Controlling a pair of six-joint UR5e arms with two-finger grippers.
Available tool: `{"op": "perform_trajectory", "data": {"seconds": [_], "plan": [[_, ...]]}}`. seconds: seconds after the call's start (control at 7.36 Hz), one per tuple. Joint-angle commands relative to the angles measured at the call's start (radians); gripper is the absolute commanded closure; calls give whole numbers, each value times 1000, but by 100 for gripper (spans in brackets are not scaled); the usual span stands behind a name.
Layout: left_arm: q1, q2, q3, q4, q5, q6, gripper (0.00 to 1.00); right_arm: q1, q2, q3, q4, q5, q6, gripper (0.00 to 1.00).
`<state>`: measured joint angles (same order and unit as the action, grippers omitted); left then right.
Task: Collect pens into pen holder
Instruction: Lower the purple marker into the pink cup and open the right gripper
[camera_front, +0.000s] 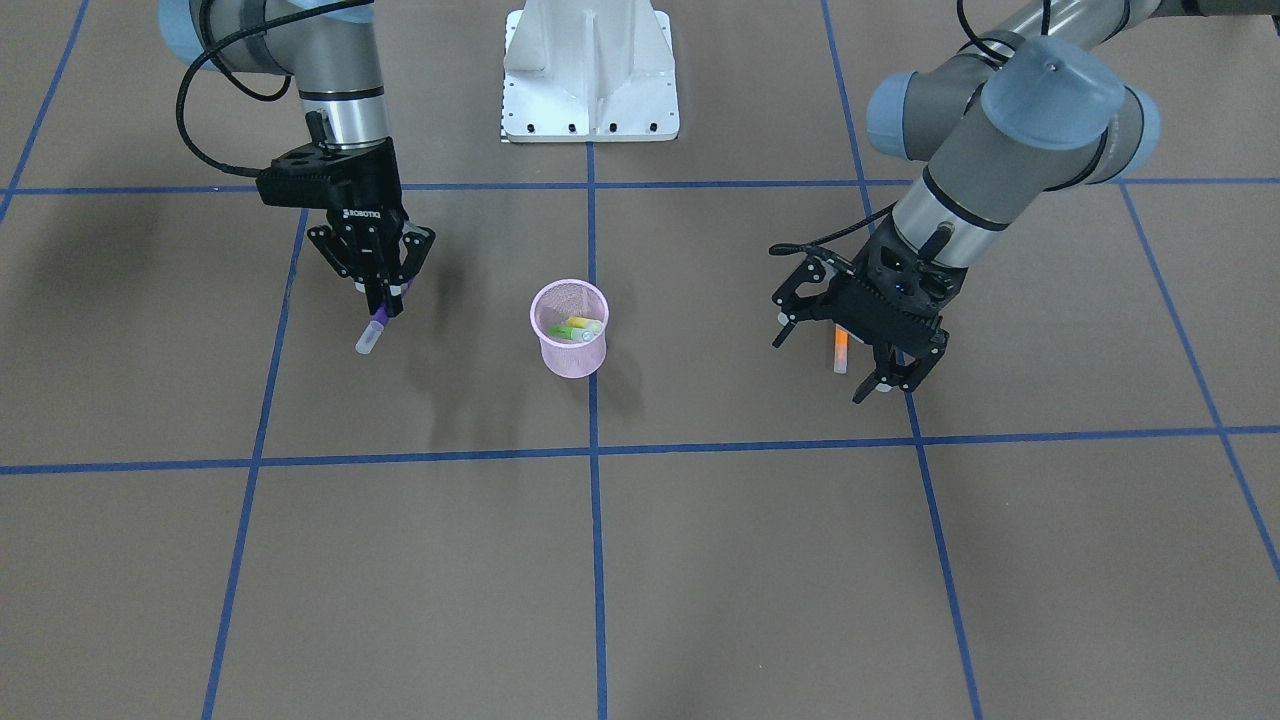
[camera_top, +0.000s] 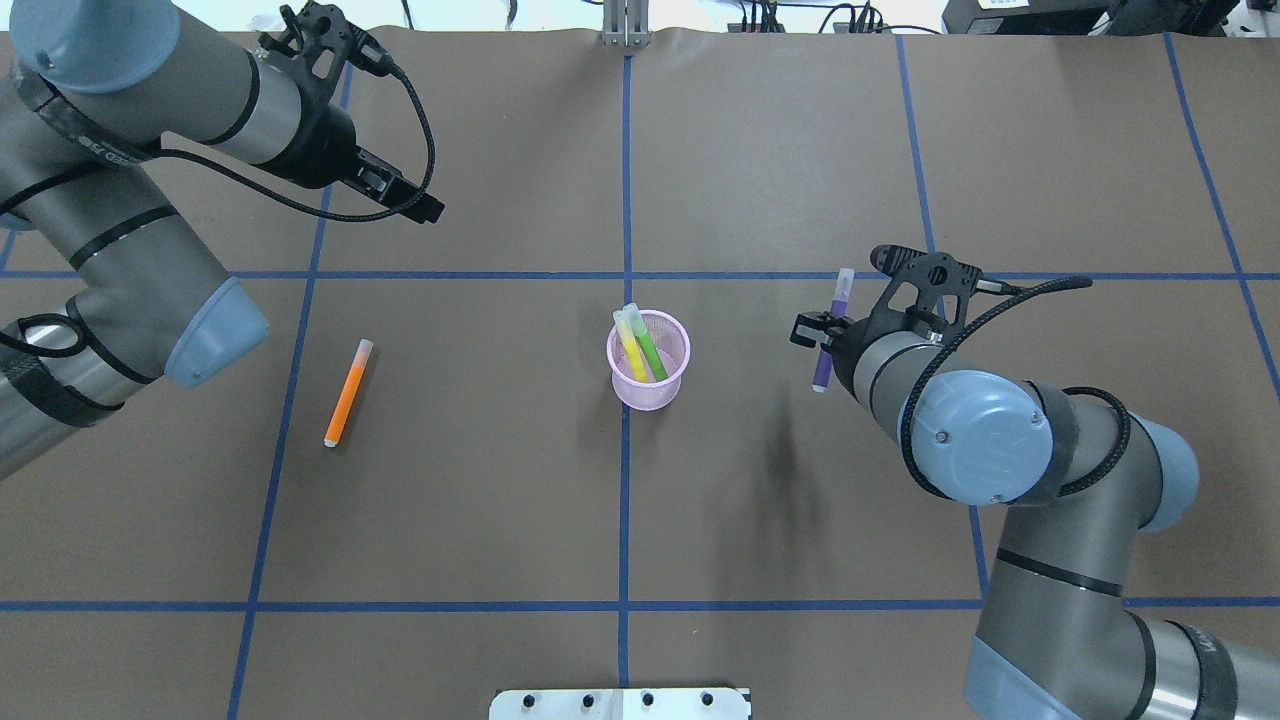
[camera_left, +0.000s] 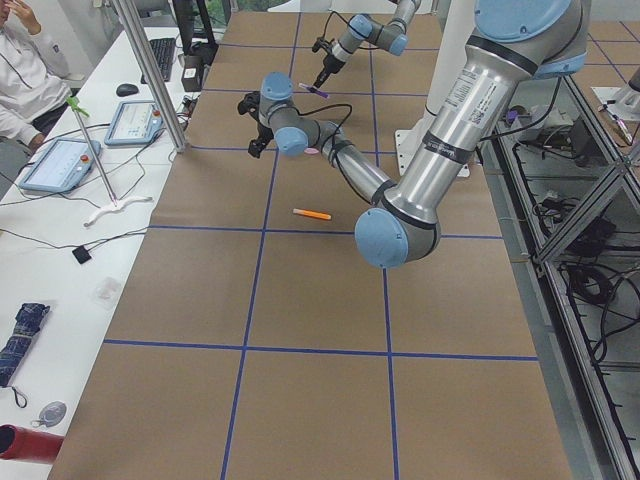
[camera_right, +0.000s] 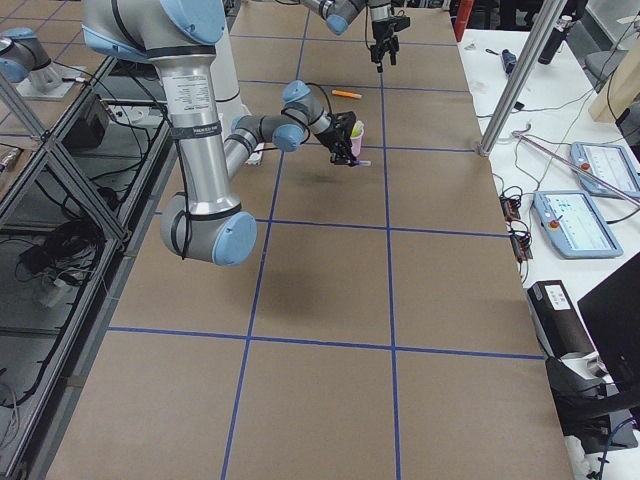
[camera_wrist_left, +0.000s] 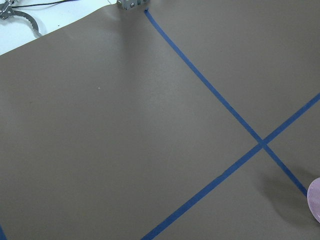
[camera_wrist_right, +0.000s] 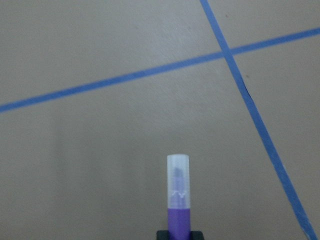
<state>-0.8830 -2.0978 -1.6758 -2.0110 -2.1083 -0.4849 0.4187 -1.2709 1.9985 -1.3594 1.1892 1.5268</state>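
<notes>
A: Reading ROBOTIQ in white on the right gripper. Clamped tight on the purple pen, pale cap down, lifted off the table.

B: Over at the left gripper: spread wide, holding nothing, hanging high.

A: From overhead, spotting the orange pen flat on the table at nine o'clock of the pen holder, purple at three.

B: Counting the yellow pen and green pen leaning inside the pink mesh.

Left wrist view's edge crops the pen holder.
</notes>
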Motion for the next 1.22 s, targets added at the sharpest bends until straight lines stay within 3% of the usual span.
{"op": "perform_trajectory", "data": {"seconds": [0.0,0.27,0.54,1.09], "plan": [[7,-2,1,0,-1,0,0,-37,138,-85,-1,-260,0,100],[13,-1,5,-2,-1,0,0,-75,223,-191,-3,-397,3,100],[15,4,8,-2,-1,0,0,-86,310,-289,-4,-459,3,100],[18,5,13,-3,-1,2,0,-138,358,-351,-4,-503,3,100]]}}
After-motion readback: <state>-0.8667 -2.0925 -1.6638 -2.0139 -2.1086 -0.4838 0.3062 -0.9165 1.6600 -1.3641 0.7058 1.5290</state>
